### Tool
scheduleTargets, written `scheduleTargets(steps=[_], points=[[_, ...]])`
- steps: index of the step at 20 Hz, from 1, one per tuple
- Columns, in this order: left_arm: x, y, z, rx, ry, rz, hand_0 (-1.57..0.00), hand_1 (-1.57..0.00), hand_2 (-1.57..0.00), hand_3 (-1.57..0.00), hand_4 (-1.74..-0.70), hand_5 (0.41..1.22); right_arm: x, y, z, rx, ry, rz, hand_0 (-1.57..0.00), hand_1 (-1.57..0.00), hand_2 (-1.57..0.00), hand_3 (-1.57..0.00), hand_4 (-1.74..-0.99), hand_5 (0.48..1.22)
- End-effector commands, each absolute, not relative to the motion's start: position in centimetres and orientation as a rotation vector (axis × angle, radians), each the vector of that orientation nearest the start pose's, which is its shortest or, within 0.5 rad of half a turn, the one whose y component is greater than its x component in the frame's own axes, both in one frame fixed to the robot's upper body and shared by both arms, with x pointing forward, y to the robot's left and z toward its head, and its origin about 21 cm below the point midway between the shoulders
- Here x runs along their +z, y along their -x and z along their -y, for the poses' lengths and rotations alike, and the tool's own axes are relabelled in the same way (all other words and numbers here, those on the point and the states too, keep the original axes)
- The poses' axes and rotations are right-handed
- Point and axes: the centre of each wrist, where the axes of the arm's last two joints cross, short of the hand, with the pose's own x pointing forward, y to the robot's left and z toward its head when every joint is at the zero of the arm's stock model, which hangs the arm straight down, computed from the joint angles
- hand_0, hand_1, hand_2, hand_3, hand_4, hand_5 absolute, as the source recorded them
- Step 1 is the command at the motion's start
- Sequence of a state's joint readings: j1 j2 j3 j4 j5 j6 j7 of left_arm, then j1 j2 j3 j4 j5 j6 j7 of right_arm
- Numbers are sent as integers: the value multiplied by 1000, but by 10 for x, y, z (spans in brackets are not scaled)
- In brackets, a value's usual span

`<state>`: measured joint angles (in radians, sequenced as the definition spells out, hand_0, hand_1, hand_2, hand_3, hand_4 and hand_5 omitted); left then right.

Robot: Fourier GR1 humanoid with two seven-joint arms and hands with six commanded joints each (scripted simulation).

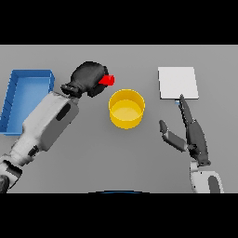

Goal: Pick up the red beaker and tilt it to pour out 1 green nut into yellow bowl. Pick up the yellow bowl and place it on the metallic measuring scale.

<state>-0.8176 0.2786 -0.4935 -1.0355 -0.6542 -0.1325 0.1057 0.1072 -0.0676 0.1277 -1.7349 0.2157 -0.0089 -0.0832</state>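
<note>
My left hand (88,78) is curled round the red beaker (108,80), which pokes out to the right of the hand, close to the upper left rim of the yellow bowl (126,109). Most of the beaker is hidden by the hand. The bowl stands at the table's middle; I see no nut inside it. The metallic measuring scale (178,82) lies flat at the right rear. My right hand (193,131) rests open to the right of the bowl, its straight fingers pointing up at the scale's front edge and its thumb spread left.
A blue tray (27,82) sits at the far left edge of the table, behind my left forearm.
</note>
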Motion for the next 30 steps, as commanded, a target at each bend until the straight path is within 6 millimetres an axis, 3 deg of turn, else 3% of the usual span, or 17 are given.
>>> scheduleTargets(steps=[1, 2, 5, 9, 16, 24, 30], points=[[98, -394, -124, -1518, -668, 1448, -1571, -1571, -1571, -1571, -1741, 1197, 18, -220, 223, 285, 153, 1716, 1, 1, 1, 1, -1187, 676], [99, -396, -118, -1585, -713, 1404, -1571, -1571, -1571, -1571, -1689, 1202, 17, -221, 224, 280, 156, 1703, 1, 1, 1, 1, -1191, 675], [110, -403, -103, -1785, -805, 1327, -1571, -1571, -1571, -1383, -1710, 1211, 15, -221, 224, 257, 143, 1693, 1, 1, 1, 1, -1195, 671], [116, -408, -89, -2015, -881, 1242, -1571, -1571, -1571, -1295, -1719, 1217, 11, -222, 221, 217, 102, 1670, 1, 1, 1, 1, -1206, 639], [124, -407, -66, -2355, -980, 1145, -1571, -1571, -1571, -1513, -1732, 1220, 11, -222, 219, 226, 153, 1708, 1, 1, 1, 1, -1205, 584], [122, -406, -50, -2647, -1197, 997, -1571, -1571, -1571, -1561, -1737, 1221, 12, -224, 219, 208, 144, 1721, 1, 1, 1, 1, -1135, 567], [128, -407, -38, -2808, -1359, 893, -1571, -1571, -1571, -1568, -1732, 1221, 12, -221, 220, 216, 155, 1722, 1, 1, 1, 1, -1135, 580]])
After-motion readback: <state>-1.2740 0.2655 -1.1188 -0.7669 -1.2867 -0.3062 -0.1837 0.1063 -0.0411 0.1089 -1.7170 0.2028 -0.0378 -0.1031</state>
